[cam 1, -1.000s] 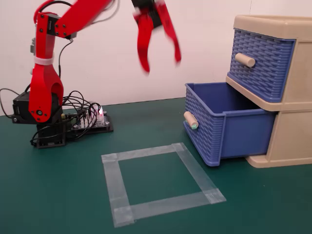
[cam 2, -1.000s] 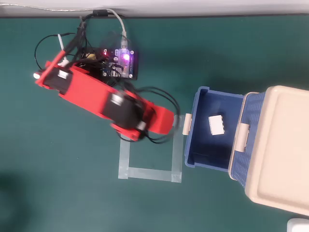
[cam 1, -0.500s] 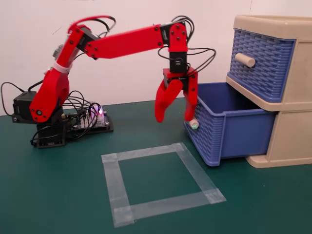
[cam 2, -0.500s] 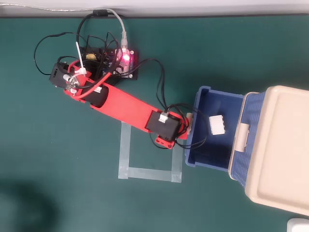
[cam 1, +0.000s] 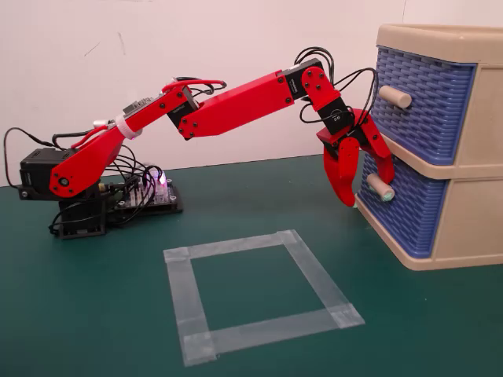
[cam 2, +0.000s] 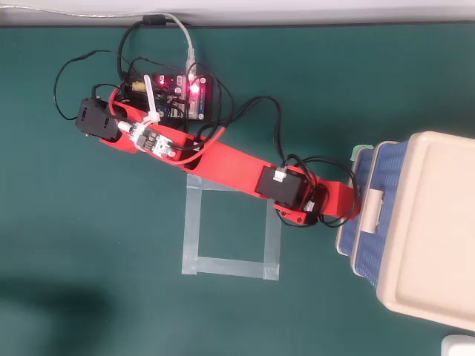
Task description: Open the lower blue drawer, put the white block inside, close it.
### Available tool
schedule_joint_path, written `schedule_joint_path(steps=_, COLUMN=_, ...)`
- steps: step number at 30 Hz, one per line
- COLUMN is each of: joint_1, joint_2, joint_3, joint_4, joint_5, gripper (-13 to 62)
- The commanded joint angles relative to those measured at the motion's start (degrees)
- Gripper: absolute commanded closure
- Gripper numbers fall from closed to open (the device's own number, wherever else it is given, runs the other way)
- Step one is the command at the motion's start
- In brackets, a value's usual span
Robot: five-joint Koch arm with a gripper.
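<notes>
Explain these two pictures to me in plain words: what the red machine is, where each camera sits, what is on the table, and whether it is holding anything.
The red machine is a small robot arm bolted at one end, with a two-fingered gripper at the other. One picture is taken from a fixed camera at table height, looking sideways; the other looks straight down from overhead.

On the green table stand a beige cabinet with two blue woven drawers, a square outlined in clear tape, and a circuit board with wires beside the arm's base.

The lower blue drawer is pushed in. Its knob has a mint-green tip. The gripper stands open at that knob, one finger on either side in the side view, and it holds nothing. The white block is not visible in either picture.
</notes>
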Motion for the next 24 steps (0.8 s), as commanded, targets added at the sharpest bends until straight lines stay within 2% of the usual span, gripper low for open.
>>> schedule_joint_path(steps=1, joint_1=-0.7, joint_2=8.0, joint_3=-3.87, joint_4=4.66, joint_5=0.35, gripper=15.7)
schedule_joint_path(steps=6, joint_1=7.82, joint_2=20.83, joint_3=-3.25, joint_4=35.33, joint_5=-0.44, gripper=15.7)
schedule_joint_path(steps=8, joint_1=13.01, joint_2=26.72, joint_3=1.14, joint_4=37.62, joint_5=-1.85, gripper=15.8)
schedule_joint_path(steps=10, joint_1=19.16, joint_2=33.66, joint_3=12.04, joint_4=36.83, joint_5=-6.06, gripper=15.8)
schedule_joint_path(steps=12, joint_1=28.83, joint_2=43.51, joint_3=28.21, joint_4=36.56, joint_5=-16.96, gripper=15.8)
schedule_joint_path(steps=16, joint_1=50.8, joint_2=59.68, joint_3=58.18, joint_4=34.45, joint_5=-47.99, gripper=15.7)
schedule_joint_path(steps=19, joint_1=63.63, joint_2=68.47, joint_3=77.87, joint_4=29.79, joint_5=-65.65, gripper=15.8)
schedule_joint_path(steps=21, joint_1=69.87, joint_2=73.92, joint_3=92.81, joint_4=24.52, joint_5=-72.6, gripper=15.7)
schedule_joint_path(steps=24, joint_1=72.07, joint_2=80.16, joint_3=111.27, joint_4=17.4, joint_5=-74.53, gripper=15.7)
